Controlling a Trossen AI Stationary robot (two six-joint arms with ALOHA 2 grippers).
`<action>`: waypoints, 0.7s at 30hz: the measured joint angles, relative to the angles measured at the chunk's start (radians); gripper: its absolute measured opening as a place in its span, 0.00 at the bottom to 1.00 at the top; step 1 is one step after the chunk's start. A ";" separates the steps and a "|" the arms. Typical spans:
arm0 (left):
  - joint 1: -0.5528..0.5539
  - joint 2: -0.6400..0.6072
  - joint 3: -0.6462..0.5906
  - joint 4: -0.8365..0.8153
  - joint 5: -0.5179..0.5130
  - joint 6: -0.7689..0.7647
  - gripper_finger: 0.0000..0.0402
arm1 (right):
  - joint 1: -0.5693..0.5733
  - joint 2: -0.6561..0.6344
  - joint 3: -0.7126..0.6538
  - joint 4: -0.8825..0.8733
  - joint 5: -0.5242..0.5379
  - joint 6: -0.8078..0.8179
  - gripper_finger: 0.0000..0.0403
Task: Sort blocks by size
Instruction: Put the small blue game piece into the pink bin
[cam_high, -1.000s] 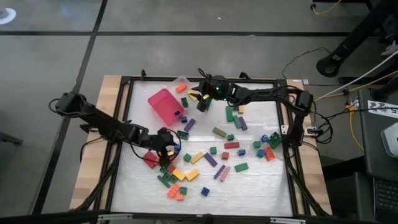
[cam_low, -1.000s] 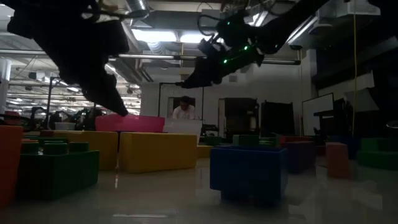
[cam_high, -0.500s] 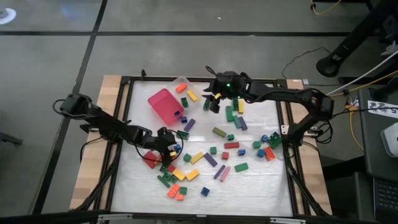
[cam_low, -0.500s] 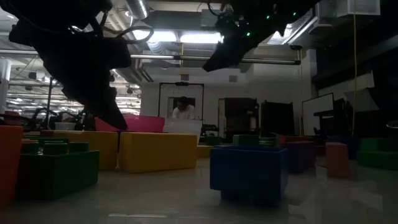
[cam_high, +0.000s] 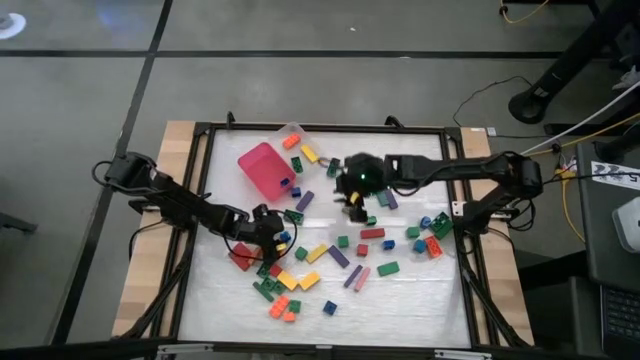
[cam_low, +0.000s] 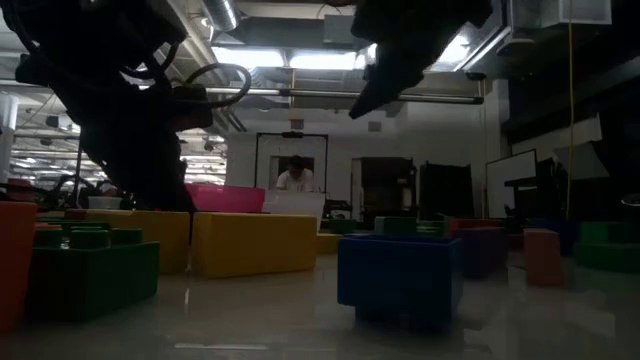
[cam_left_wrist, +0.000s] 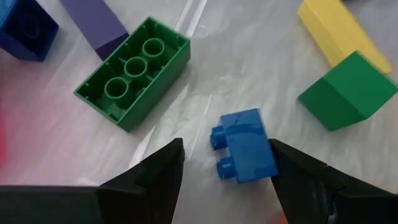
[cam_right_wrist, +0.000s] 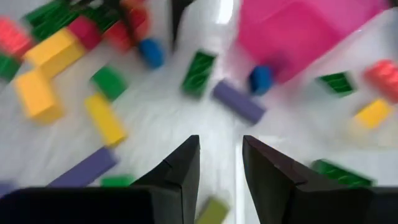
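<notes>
At centre-left of the high view, the left gripper (cam_high: 268, 236) is low over the white table (cam_high: 420, 290), among the blocks (cam_high: 330, 255) scattered across the middle and lower part of the frame. In the left wrist view its fingers (cam_left_wrist: 155, 177) stand wide apart, with a small blue block (cam_left_wrist: 244, 153) lying on the table between the tips, nothing gripped; a green block (cam_left_wrist: 134, 73) lies studs-hollow side up just beyond it, and a yellow block (cam_left_wrist: 339, 31) and another green block (cam_left_wrist: 347, 91) sit toward the frame's right.

The right gripper (cam_high: 356, 205) hangs above the table near the frame's centre. Its fingers (cam_right_wrist: 180, 171) are narrowly parted and hold nothing.

A pink tray (cam_high: 264, 170) lies tilted at upper left of the block field.
</notes>
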 joint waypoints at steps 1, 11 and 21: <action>0.002 0.003 0.000 0.003 -0.001 0.000 0.52 | 0.015 0.000 0.000 -0.025 0.000 0.002 0.30; 0.020 0.007 0.000 0.046 -0.001 0.022 0.22 | 0.098 0.002 0.000 -0.178 0.018 0.142 0.30; 0.025 -0.030 0.000 0.287 -0.014 0.097 0.19 | 0.148 0.003 0.000 -0.206 0.018 0.143 0.32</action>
